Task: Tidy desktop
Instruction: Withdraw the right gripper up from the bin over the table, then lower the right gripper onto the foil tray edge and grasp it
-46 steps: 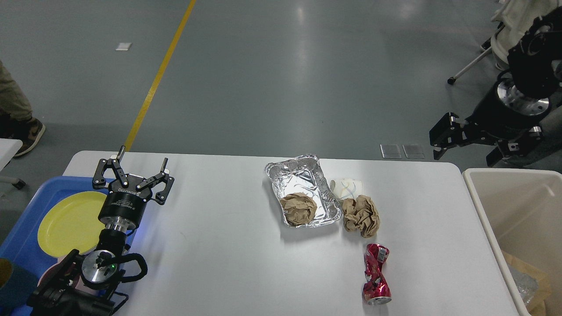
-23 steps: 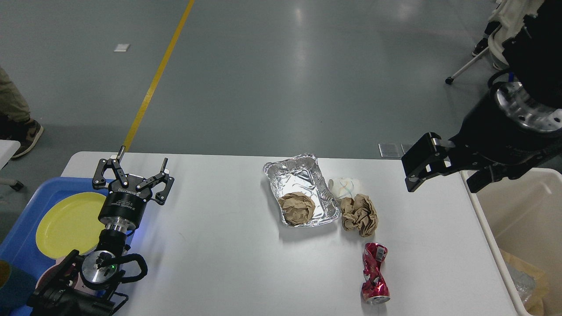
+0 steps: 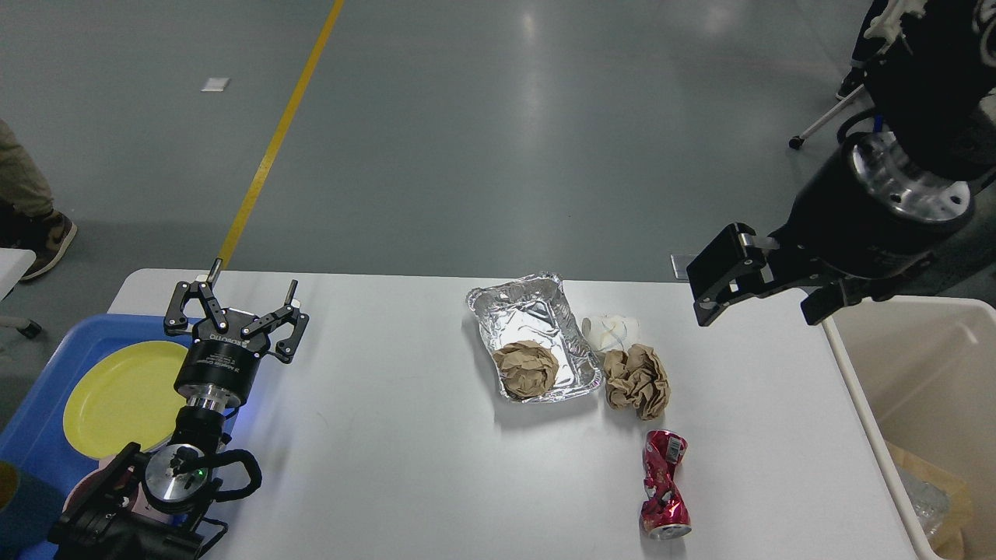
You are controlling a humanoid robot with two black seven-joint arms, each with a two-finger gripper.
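Since the frame half a second before, the right gripper (image 3: 759,299) has shifted a little up and to the left, so it now hangs above the far right part of the desktop (image 3: 389,435), while the left gripper (image 3: 233,299) and everything lying on the desktop have stayed where they were. The right fingers stand apart with nothing between them, pointing down and to the left; the left fingers are also spread wide and empty, pointing away from the robot. The desktop fills the lower part of the view, its long axis running left to right, its far edge beyond both sets of fingers. Below and left of the right fingers lie a foil tray (image 3: 533,330) with a brown paper ball (image 3: 527,369) in it, a white wad (image 3: 612,330) just beside the tray, a second crumpled brown paper (image 3: 638,377) touching the tray's right edge, and a crushed red can (image 3: 664,486) nearer the robot. Just left of the left fingers sits a yellow plate (image 3: 117,397) in a blue tray (image 3: 47,404). A beige bin (image 3: 918,365) stands below the right fingers.
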